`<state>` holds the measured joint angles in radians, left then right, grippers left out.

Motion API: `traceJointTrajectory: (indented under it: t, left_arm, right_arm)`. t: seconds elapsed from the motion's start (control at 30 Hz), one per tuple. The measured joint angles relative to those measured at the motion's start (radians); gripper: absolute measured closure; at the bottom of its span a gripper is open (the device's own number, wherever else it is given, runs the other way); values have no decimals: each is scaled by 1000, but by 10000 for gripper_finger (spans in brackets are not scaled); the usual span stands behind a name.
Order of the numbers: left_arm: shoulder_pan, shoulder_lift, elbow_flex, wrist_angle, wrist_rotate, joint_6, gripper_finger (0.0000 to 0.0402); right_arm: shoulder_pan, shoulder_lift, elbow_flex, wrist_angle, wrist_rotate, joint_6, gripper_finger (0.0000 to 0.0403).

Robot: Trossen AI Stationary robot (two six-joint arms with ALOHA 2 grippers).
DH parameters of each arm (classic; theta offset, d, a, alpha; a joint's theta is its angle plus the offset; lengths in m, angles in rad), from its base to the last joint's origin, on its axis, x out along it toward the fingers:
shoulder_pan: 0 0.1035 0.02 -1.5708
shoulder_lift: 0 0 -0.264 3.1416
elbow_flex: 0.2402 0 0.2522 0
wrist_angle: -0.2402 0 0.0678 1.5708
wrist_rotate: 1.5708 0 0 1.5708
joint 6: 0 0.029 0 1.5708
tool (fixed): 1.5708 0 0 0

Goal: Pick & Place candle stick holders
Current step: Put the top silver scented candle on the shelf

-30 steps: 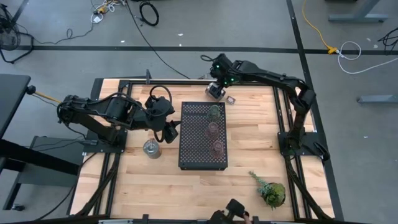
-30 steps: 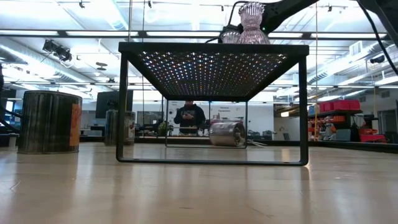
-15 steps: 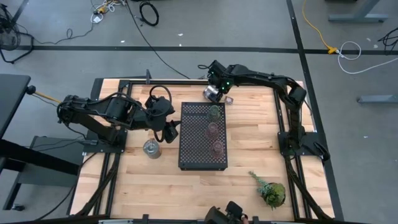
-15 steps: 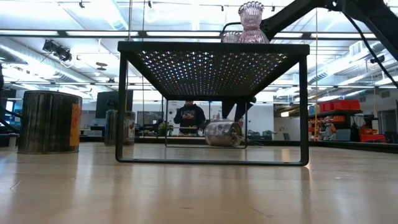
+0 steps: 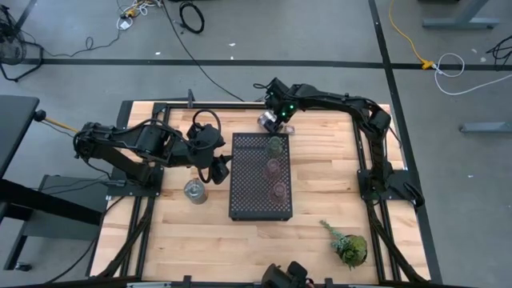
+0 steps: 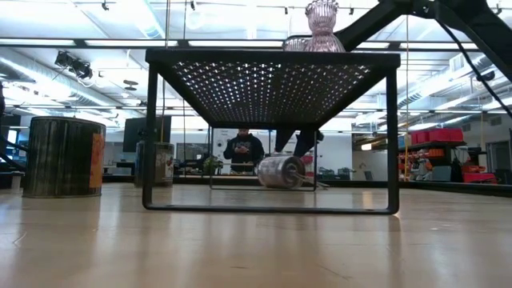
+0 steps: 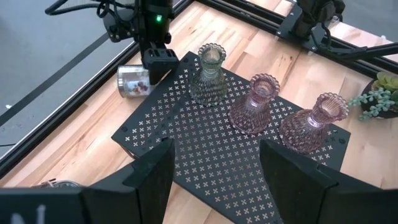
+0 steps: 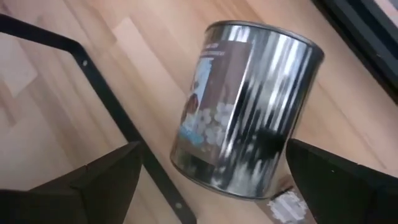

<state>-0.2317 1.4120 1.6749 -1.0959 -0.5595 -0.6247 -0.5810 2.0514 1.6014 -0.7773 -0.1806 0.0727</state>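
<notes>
Three glass holders stand on the black perforated tray (image 5: 248,196): a pale green one (image 5: 277,145) and two pinkish ones (image 5: 274,166) (image 5: 279,190). A silvery metal holder (image 5: 266,121) lies on its side on the table, just beyond the tray's far edge. My right gripper (image 8: 211,186) is open above it, one finger on either side. Another silvery holder (image 5: 194,190) stands upright left of the tray. My left gripper (image 7: 214,186) hovers open and empty over the tray's left edge. My right gripper comes slanting down from the far side at the lying silvery holder (image 8: 249,106), with its fingers (image 8: 342,174) spread wider than the holder. I cannot tell whether either finger touches it.
The tray's thin leg frame (image 8: 106,93) runs close beside the lying holder. A leafy plant sprig (image 5: 348,244) lies at the near right. Bare wood shows right of the tray. A person stands in the room far behind the table (image 6: 244,152).
My right gripper has come down toward the lying silvery holder and drifted a little toward the table's near side. That holder has shifted along the table toward the left, staying on its side.
</notes>
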Motion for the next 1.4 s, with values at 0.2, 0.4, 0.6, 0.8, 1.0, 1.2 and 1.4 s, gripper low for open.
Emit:
traceJointTrajectory:
  t: [0.2,0.4,0.6,0.8,1.0,1.2,1.4]
  left_arm:
    - [0,0,0,0,4,7,164]
    - [0,0,0,0,7,8,164]
    - [0,0,0,0,7,9,164]
    - [0,0,0,-1,7,9,164]
    - [0,0,0,0,7,10,164]
    - [0,0,0,-1,7,10,164]
    - [0,0,0,0,7,10,164]
  right_arm:
    - [-10,-6,-2,-10,4,-3,24]
    - [-21,8,-5,-27,25,-3,40]
    - [-21,8,-6,-13,25,-10,43]
    - [-24,7,-5,-9,63,-9,95]
    - [-30,-5,-2,7,66,-9,231]
    - [-33,-15,-5,-1,75,-5,382]
    - [-33,-12,-8,-31,68,-10,369]
